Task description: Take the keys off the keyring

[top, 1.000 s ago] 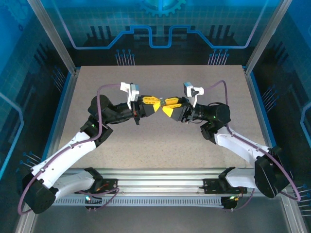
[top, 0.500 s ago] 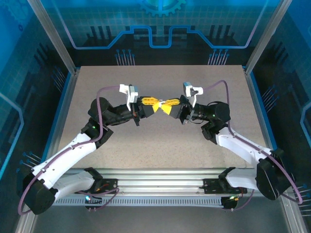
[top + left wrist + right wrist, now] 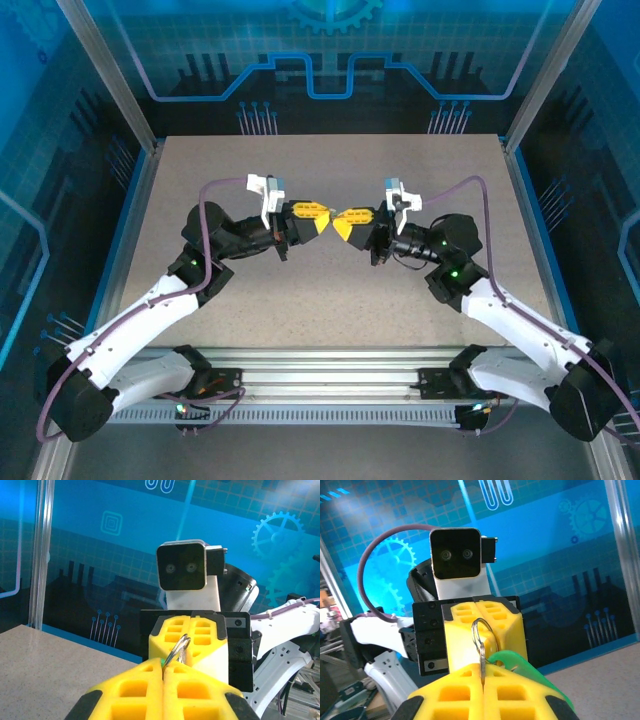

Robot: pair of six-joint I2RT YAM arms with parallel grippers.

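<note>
With the left pincer [image 3: 163, 672] clamped shut on the keyring [image 3: 175, 650] and the right pincer [image 3: 482, 677] closed, apparently on the green key [image 3: 512, 662] just beside that ring (tips nearly touching across it), hold the ring steady and work the key round it, not straight off.

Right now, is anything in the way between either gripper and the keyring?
Nothing visible does. The left gripper and right gripper meet tip to tip above the table, the left one shut on the keyring. The green key sits right beside it.
</note>
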